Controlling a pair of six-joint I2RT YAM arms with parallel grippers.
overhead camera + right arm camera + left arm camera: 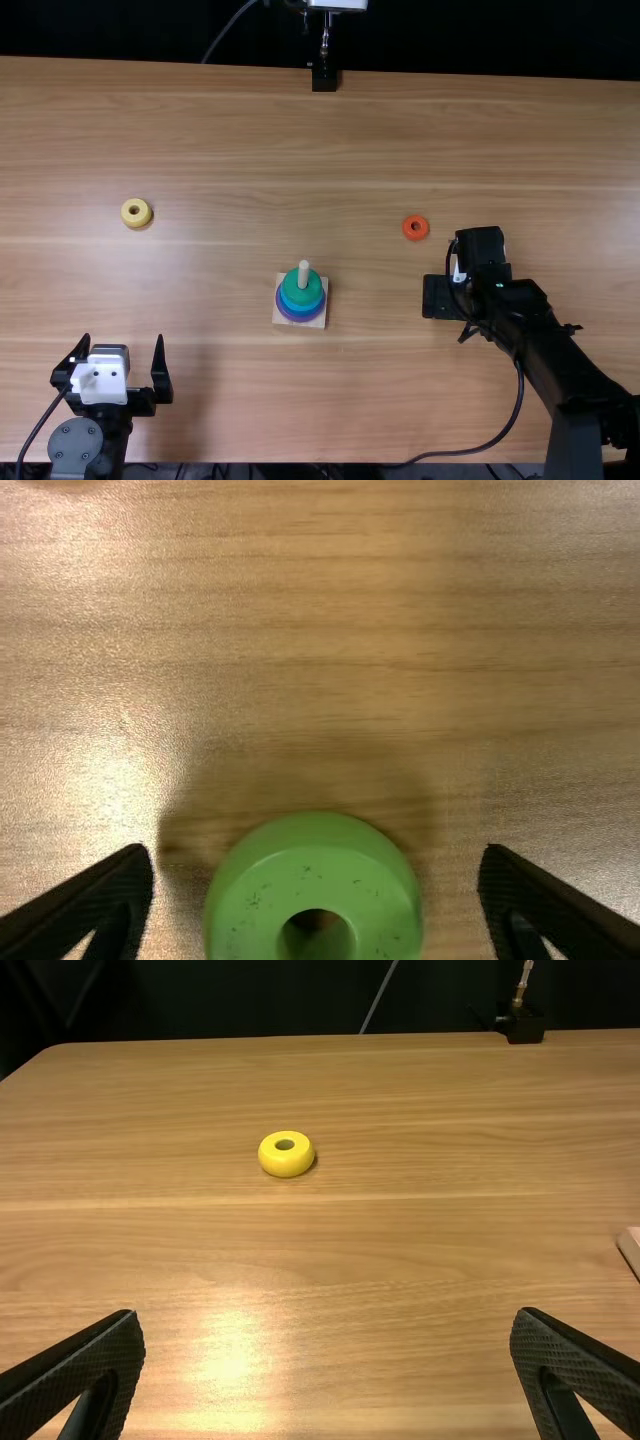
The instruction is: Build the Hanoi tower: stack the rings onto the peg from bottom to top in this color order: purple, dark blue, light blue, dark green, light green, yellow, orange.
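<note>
My left pincer [122, 338] is wide, its two fingers spread with nothing between them; it hangs over the near left part of the worktop [220, 150] in the top view. The left wrist view shows the same spread, with the yellow ring [286, 1154] farther out, lying flat and well apart from my fingers.

My right pincer [441, 298] is at the right of the stack in the top view, pointing down at the worktop. In the right wrist view its fingers stand wide apart, one to each side of the light green ring [315, 890]. That ring lies flat on the wood, hole up, and I see bare wood between it and each finger, so I am not gripping it.

The peg [304, 270] stands upright on its pale square base [279, 320], near the middle of the worktop and between my two pincers. Around it the purple ring [300, 318] sits lowest, blue shows above that, and the dark green ring [301, 294] is uppermost; the peg's tip pokes out above it. The orange ring [415, 228] lies flat to the right of the stack, farther from the near edge than the peg, near my right pincer but apart from it. A black stand [324, 78] is at the far edge.
</note>
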